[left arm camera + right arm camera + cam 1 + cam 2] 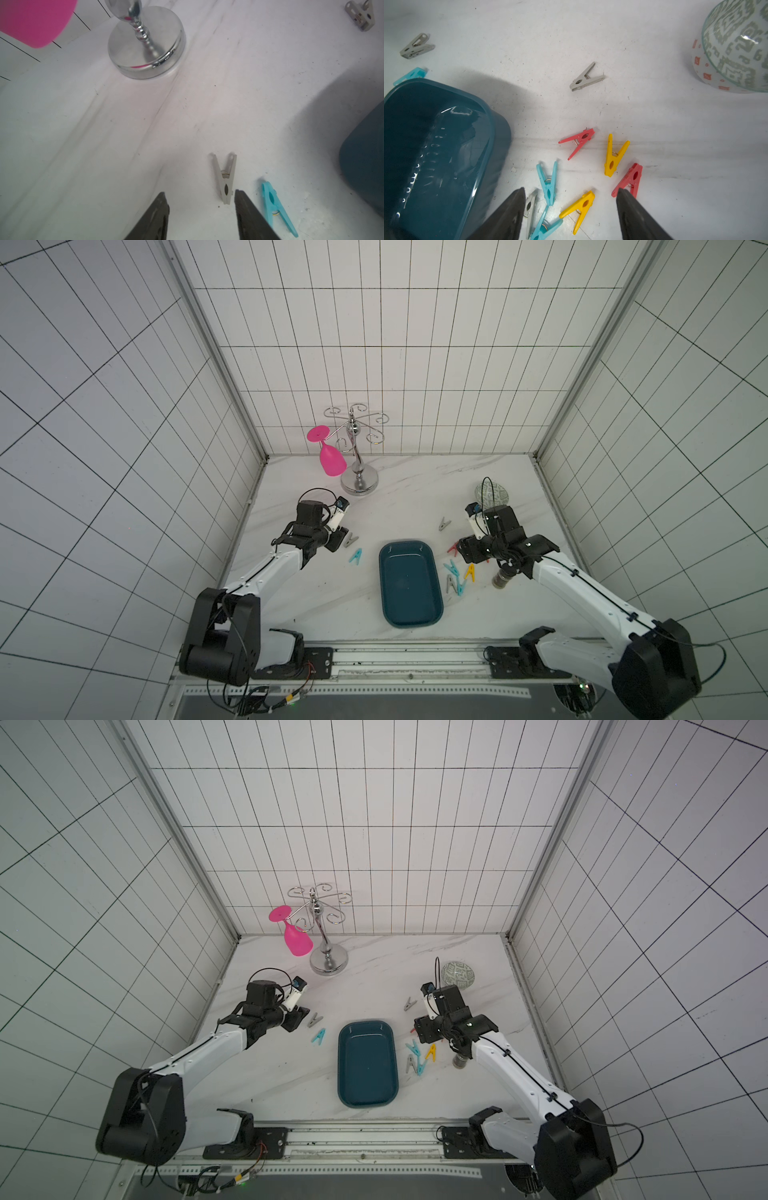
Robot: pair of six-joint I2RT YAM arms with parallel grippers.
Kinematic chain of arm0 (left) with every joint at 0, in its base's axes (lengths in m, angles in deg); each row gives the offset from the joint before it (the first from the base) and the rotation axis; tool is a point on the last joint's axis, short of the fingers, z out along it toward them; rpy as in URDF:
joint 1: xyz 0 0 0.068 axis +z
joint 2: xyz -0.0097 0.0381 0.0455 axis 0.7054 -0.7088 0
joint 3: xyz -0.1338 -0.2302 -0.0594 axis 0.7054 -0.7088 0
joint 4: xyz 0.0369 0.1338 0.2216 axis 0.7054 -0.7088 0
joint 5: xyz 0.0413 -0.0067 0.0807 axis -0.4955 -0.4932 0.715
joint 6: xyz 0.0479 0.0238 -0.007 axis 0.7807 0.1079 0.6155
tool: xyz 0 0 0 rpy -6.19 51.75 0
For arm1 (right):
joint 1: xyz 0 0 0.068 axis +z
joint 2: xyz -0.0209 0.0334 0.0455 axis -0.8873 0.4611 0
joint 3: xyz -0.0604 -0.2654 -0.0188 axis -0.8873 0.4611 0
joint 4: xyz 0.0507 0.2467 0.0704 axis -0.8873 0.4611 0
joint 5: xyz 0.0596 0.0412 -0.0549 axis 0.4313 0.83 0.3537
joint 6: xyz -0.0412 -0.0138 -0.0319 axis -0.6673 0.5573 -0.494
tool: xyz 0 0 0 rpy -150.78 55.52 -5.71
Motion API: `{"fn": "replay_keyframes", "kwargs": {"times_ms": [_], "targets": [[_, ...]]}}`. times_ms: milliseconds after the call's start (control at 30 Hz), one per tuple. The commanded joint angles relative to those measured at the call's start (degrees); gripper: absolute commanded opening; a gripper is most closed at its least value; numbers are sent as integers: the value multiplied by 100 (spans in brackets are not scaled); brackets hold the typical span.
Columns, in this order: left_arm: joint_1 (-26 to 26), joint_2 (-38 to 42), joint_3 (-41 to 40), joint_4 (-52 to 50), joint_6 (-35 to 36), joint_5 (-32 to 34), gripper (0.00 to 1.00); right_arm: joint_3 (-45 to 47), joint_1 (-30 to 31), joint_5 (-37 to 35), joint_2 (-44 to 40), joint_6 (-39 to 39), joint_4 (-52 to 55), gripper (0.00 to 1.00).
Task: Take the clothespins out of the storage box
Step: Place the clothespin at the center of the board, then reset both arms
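Note:
The dark teal storage box [409,593] [368,1069] [436,145] sits mid-table and looks empty. Every clothespin in view lies on the table outside it. My left gripper [343,537] [200,193] is open and low beside a grey clothespin [225,178] [352,539], which lies loose by one fingertip. A light blue one [276,209] [355,556] lies just past it. My right gripper [462,551] [570,189] is open over a cluster right of the box. A yellow clothespin [580,209] lies on the table between its fingers, with red [629,180], blue [548,182] and grey [530,204] ones around.
A green-patterned bowl [492,493] [737,47] stands at the back right. A chrome glass rack [359,483] [145,47] with a pink glass [330,456] hanging on it stands at the back left. A small dark jar [500,578] stands under my right arm. Another grey clothespin [444,524] [585,78] lies behind the box.

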Motion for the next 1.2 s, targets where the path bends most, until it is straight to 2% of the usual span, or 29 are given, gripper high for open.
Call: {"fn": "replay_keyframes", "kwargs": {"times_ms": [0, 33, 67, 133, 167, 200, 400, 567, 700, 900, 1033, 1167], "targets": [[306, 20, -48, 899, -542, -64, 80, -31, -584, 407, 73, 29, -648, 76], [408, -34, -58, 1083, -689, -37, 92, -58, -808, 492, 131, 135, -754, 77], [508, -107, -59, 1279, -862, -2, 99, -89, -1077, 567, 221, 240, -857, 78], [688, -231, -25, 1542, -1102, 31, 98, -145, -1523, 598, 368, 332, -1036, 79], [750, -291, -7, 1645, -1222, 78, 99, -147, -1723, 562, 428, 334, -1142, 94], [798, -332, -6, 1764, -1314, 149, 99, -137, -1933, 494, 484, 349, -1263, 98], [1100, -428, -146, 2279, -1890, 648, 99, 187, -3021, 305, 636, 486, -2037, 99], [1344, -550, -238, 2569, -2382, 925, 99, 603, -3614, 458, 853, 427, -2730, 99], [1370, -406, -444, 2794, -2479, 1030, 99, 698, -3849, 559, 1209, 520, -3163, 99], [1366, -403, -749, 3248, -2635, 1129, 99, 815, -3874, 777, 1823, 446, -4067, 99], [1361, -658, -974, 3935, -2677, 716, 98, 859, -3868, 911, 2034, 512, -4654, 99], [1149, -875, -1006, 4245, -2444, 634, 98, 1013, -3837, 698, 2084, 661, -5316, 98]]}}
